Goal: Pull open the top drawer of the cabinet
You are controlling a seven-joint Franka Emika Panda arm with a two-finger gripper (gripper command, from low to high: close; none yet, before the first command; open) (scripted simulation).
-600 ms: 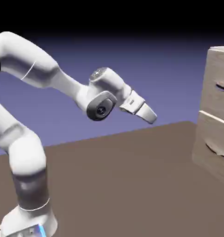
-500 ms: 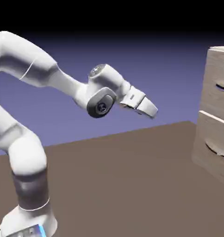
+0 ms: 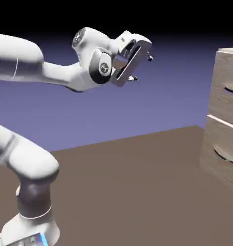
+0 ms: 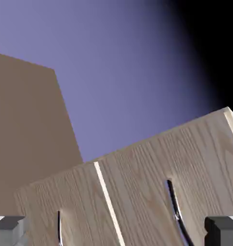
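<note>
The cabinet [image 3: 225,120] stands at the exterior view's right edge, light wood grain, partly cut off. Its top drawer [image 3: 228,86] shows a curved handle [image 3: 232,90] and sits closed, flush with the drawer below [image 3: 223,146]. My gripper [image 3: 141,67] hangs high in the air, well to the left of the cabinet, open with nothing between its fingers, pointing toward the cabinet. In the hand view the cabinet [image 4: 137,192] appears rolled sideways. There the top drawer [image 4: 195,163] lies on the right with its handle [image 4: 175,211]. Grey fingertips [image 4: 223,230] show at the bottom corners.
The brown table [image 3: 133,192] stretches between the robot's base [image 3: 32,226] and the cabinet. The lower drawer's handle [image 3: 226,156] curves out near the right edge. Blue-violet backdrop lies behind.
The hand has risen well above its earlier height and swung from pointing down-right to pointing toward the cabinet. The fingers now show spread apart.
</note>
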